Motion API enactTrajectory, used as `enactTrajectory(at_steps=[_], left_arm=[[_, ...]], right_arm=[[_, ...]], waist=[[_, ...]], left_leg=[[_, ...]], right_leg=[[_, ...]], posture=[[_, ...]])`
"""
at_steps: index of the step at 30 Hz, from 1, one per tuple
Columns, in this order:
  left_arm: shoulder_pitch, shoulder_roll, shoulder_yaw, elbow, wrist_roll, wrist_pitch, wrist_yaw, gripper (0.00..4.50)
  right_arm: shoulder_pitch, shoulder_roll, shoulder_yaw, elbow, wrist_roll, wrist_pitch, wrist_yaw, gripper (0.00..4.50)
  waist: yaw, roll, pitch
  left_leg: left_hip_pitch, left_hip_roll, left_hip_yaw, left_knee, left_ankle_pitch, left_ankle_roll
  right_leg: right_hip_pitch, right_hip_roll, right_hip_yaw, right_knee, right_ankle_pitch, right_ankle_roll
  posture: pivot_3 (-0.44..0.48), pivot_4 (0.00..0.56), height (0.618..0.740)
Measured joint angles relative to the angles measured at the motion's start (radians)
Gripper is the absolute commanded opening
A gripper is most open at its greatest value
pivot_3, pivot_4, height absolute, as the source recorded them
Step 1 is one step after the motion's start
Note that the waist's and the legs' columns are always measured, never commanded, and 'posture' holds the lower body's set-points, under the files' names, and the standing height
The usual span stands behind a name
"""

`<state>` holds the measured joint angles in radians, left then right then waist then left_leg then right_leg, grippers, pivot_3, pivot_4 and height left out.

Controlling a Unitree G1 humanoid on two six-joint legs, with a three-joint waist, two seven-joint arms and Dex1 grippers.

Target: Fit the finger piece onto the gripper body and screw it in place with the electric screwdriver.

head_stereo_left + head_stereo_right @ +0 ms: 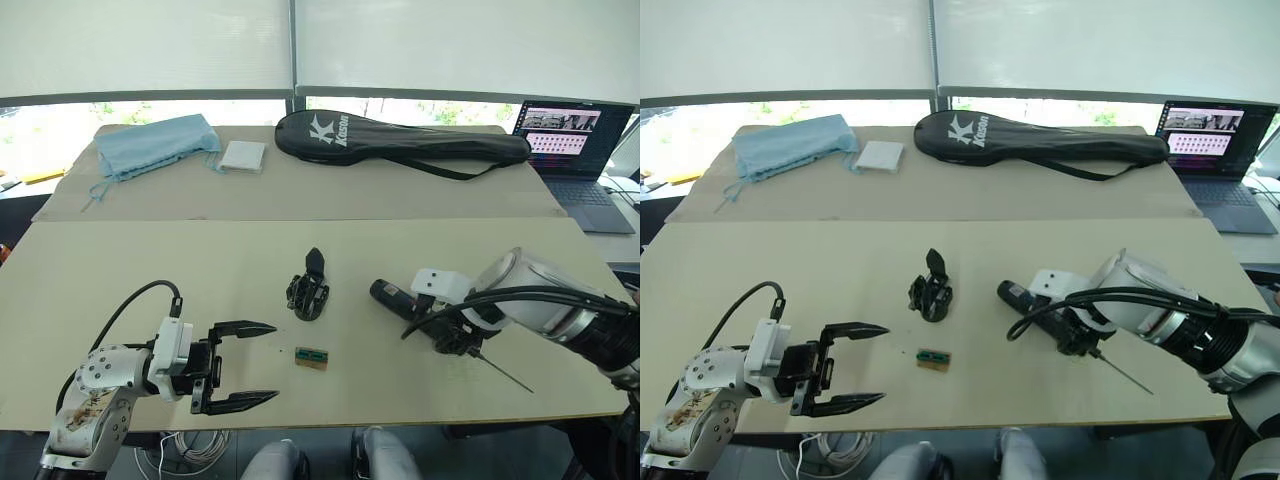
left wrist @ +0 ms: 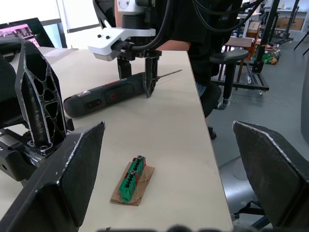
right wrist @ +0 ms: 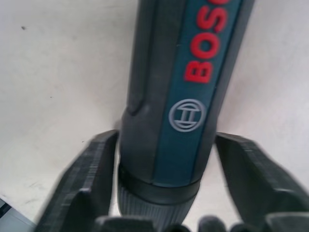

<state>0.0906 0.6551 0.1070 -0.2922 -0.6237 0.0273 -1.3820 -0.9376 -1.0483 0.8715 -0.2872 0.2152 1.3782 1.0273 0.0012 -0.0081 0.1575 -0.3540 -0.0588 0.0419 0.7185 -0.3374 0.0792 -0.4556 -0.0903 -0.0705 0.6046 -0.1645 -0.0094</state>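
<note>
Nearest the edge, the left end effector (image 1: 240,365) hung well above the surface (image 1: 120,270) with its two black fingers spread wide and nothing between them. Just beyond its tips lay a small green part on a scrap of brown card (image 1: 311,358), untouched. Over on the right, the right end effector (image 2: 137,79) stood straddling the electric screwdriver (image 2: 108,94), which lay flat with its thin bit (image 1: 503,372) pointing toward the near right corner. From the wrist view its fingers sat either side of the barrel with a gap on each side, so open around the tool, not clamped yet. A little farther in, between the two arms, the gripper body (image 1: 307,294) rested with one pointed finger sticking up toward the far side. I couldn't pick out a loose finger piece anywhere. By my reckoning the job had barely begun: the tool wasn't lifted, nothing had been fitted and no screw driven. Far back lay a black racket bag (image 1: 400,137), a blue cloth (image 1: 155,143) and a laptop (image 1: 580,150).
</note>
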Motion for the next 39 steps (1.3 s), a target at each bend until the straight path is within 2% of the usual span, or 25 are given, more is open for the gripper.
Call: enactTrajectory(at_steps=[1,7,10,13,17,20,24,25,29,32,36,39], left_arm=[[0.0,0.0,-0.001,0.0,0.0,0.0,-0.002,4.5],[-0.003,0.01,-0.01,0.012,0.006,0.0,-0.006,4.5],[-0.007,0.021,-0.009,0.03,0.006,0.001,-0.009,4.5],[-0.011,0.031,-0.005,0.048,0.007,-0.001,-0.015,4.5],[-0.015,0.046,-0.005,0.084,0.026,-0.023,-0.043,4.5],[-0.027,0.046,-0.006,0.132,0.043,-0.048,-0.054,4.5],[-0.063,0.045,-0.016,0.233,0.095,-0.102,-0.073,4.5],[-0.073,0.043,-0.021,0.254,0.108,-0.118,-0.076,4.5],[-0.117,0.014,-0.055,0.34,0.162,-0.163,-0.073,4.5],[-0.167,-0.031,-0.1,0.374,0.205,-0.172,-0.046,4.5],[-0.21,-0.079,-0.165,0.415,0.272,-0.218,-0.018,4.5],[-0.237,-0.106,-0.198,0.46,0.292,-0.223,-0.001,4.5]], right_arm=[[-0.001,0.001,0.003,0.001,-0.003,-0.006,0.003,1.94],[0.005,-0.031,0.01,-0.008,-0.015,-0.064,0.041,1.94],[0.039,-0.086,-0.061,-0.035,0.007,-0.115,0.071,1.94],[0.066,-0.133,-0.264,-0.065,0.095,-0.1,0.103,1.94],[0.181,-0.098,-0.678,-0.096,0.246,-0.051,0.108,1.94],[0.32,0.025,-1.003,-0.15,0.372,-0.059,0.101,1.94],[0.398,0.302,-1.266,-0.25,0.542,-0.103,0.011,1.94],[0.405,0.344,-1.293,-0.269,0.574,-0.116,-0.015,1.94],[0.497,0.444,-1.324,-0.36,0.677,-0.191,-0.081,1.94],[0.618,0.648,-1.239,-0.43,0.689,-0.382,-0.069,1.94],[0.676,0.677,-1.091,-0.448,0.595,-0.642,0.015,1.94],[0.7,0.683,-0.989,-0.386,0.482,-0.828,0.067,1.94]], waist=[[-0.001,0.0,0.0],[-0.001,0.0,0.0],[0.003,0.003,0.002],[0.003,0.005,0.003],[0.006,0.005,0.003],[0.011,0.005,0.003],[0.012,0.005,0.003],[0.012,0.005,0.003],[0.015,0.002,0.001],[0.012,0.002,0.001],[0.007,0.001,0.0],[0.004,0.0,0.0]], left_leg=[[0.0,0.0,0.0,0.0,0.0,0.0],[-0.001,0.0,0.0,0.0,0.0,0.0],[-0.003,-0.001,0.0,0.0,0.0,0.0],[-0.003,0.0,0.0,0.0,0.0,0.0],[-0.002,0.001,0.0,-0.001,0.0,0.0],[-0.002,0.001,0.0,-0.002,0.0,0.0],[-0.002,0.0,0.0,-0.002,0.0,0.001],[-0.002,0.0,0.0,-0.002,0.0,0.001],[-0.001,-0.001,-0.001,-0.003,0.001,0.003],[-0.001,-0.002,0.0,-0.003,0.002,0.003],[0.002,-0.005,0.0,-0.002,0.002,0.004],[0.002,-0.005,0.0,-0.002,0.002,0.004]], right_leg=[[0.0,0.0,0.0,0.0,0.0,0.0],[-0.001,0.0,0.0,0.0,0.0,0.0],[-0.002,0.0,0.0,0.0,0.0,0.0],[-0.003,0.0,0.0,0.0,0.0,0.0],[-0.001,0.001,-0.001,-0.001,0.0,0.0],[-0.001,0.0,-0.001,-0.001,0.0,0.0],[-0.001,0.0,0.0,0.001,0.001,0.0],[-0.002,0.0,0.0,0.002,0.001,0.0],[-0.001,0.0,-0.001,0.001,0.0,0.0],[-0.002,0.001,0.0,0.003,0.0,0.0],[0.0,0.001,0.0,0.004,0.001,0.002],[-0.001,0.001,0.0,0.005,0.001,0.002]], posture=[[0.0,0.15,0.74],[0.0,0.15,0.74],[0.0,0.15,0.74],[0.0,0.15,0.74],[0.0,0.15,0.74],[0.0,0.15,0.74],[0.0,0.15,0.74],[0.0,0.15,0.74],[0.0,0.15,0.74],[0.0,0.15,0.74],[0.0,0.15,0.74],[0.0,0.15,0.74]])
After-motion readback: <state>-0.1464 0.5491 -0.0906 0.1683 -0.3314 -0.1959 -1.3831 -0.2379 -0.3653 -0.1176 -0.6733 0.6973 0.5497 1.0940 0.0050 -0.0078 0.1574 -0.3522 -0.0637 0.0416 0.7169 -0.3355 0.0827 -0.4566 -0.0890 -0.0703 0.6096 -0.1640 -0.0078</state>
